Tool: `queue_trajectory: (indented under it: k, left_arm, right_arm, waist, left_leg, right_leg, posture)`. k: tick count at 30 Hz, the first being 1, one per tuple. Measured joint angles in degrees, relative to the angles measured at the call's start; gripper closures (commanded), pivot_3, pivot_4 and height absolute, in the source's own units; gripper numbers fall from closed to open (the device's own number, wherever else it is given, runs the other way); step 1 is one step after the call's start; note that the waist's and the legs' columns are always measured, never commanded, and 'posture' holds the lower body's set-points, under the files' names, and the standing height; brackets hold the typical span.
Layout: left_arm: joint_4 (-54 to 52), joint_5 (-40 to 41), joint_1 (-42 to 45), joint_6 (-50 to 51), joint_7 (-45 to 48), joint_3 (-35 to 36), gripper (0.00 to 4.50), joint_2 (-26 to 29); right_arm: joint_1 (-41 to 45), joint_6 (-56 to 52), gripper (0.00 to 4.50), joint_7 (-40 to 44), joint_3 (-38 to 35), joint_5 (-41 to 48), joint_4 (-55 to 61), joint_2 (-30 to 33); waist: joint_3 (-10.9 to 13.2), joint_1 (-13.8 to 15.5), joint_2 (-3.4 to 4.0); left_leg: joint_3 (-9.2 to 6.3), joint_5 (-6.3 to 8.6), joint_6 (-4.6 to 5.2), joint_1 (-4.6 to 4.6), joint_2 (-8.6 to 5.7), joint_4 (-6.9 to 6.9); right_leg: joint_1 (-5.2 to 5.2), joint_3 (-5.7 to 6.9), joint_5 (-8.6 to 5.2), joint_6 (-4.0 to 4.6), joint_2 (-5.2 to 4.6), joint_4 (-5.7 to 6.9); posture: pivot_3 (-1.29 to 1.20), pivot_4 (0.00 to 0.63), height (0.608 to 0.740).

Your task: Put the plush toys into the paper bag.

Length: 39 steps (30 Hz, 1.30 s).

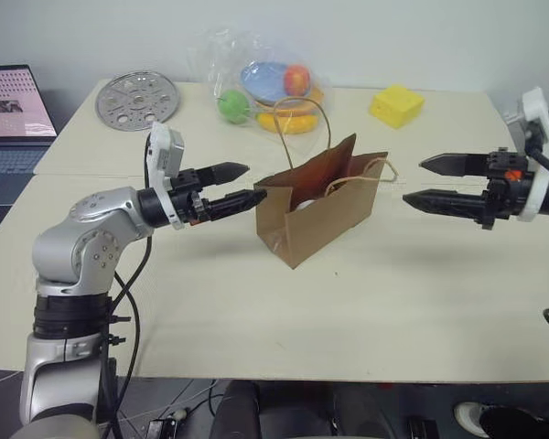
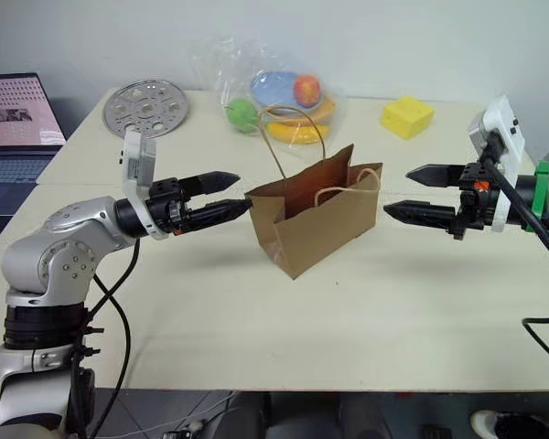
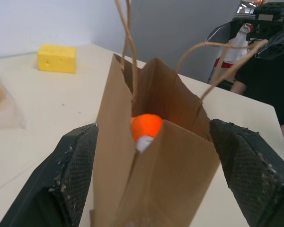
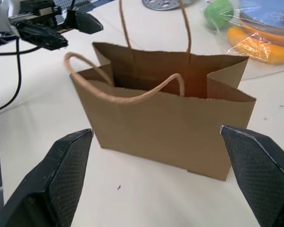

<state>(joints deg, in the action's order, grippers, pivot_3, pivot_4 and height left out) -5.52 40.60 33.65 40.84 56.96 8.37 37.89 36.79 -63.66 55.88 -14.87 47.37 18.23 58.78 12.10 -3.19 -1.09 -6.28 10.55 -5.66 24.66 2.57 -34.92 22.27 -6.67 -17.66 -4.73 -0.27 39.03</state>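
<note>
Plush toys (image 3: 146, 130): orange and white, down inside paper bag (image 1: 322, 212), mid-worktop (image 1: 256, 320). Left tool (image 1: 238, 187) part open, empty, at the bag's 9 o'clock end, nearer; right tool (image 1: 432, 183) wide open, empty, at 3 o'clock, apart. Bag's long axis runs tool to tool.

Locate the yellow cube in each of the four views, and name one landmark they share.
Left eye view: the yellow cube sits far on the table, right of the plastic bag of fruit.
Right eye view: same spot, beyond the right gripper.
Left wrist view: on the table, beside the paper bag.
Right wrist view: not in it.
Shared landmark: the paper bag, standing open between both grippers.
</note>
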Motion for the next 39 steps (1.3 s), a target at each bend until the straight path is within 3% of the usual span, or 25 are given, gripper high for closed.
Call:
queue_trajectory:
  k: [8,22,39]
  left_arm:
    - [1.99,-4.05,-0.83,-4.27,0.48,-4.5,0.49,-2.37]
    - [-4.16,-4.23,-4.45,-4.93,2.15,-4.78,0.49,-1.25]
    - [-4.68,-13.98,-7.09,-13.16,-8.69,-11.08,0.49,-11.07]
  right_arm:
    - [-3.2,1.68,0.0,1.54,0.49,3.97,9.24,0.79]
    - [-5.39,2.65,0.0,1.31,0.87,5.53,10.61,1.45]
    - [-5.3,4.45,0.0,-1.0,4.45,5.45,10.69,1.08]
  waist:
    - [0.0,0.08,0.0]
    - [-0.01,0.12,0.0]
    - [-0.01,0.45,0.0]
  left_leg:
    - [0.03,0.0,0.0,0.0,0.0,-0.07]
    - [0.01,0.0,0.0,0.0,0.01,-0.05]
    - [0.02,0.0,0.0,-0.01,-0.01,-0.09]
  right_leg:
    - [-0.02,-0.04,0.0,0.0,0.01,0.0]
    - [-0.02,-0.03,0.0,0.0,0.01,0.02]
    - [-0.04,-0.05,0.01,0.0,0.01,0.02]
  posture:
    - [0.0,0.15,0.74]
    - [0.0,0.15,0.74]
    - [0.0,0.15,0.74]
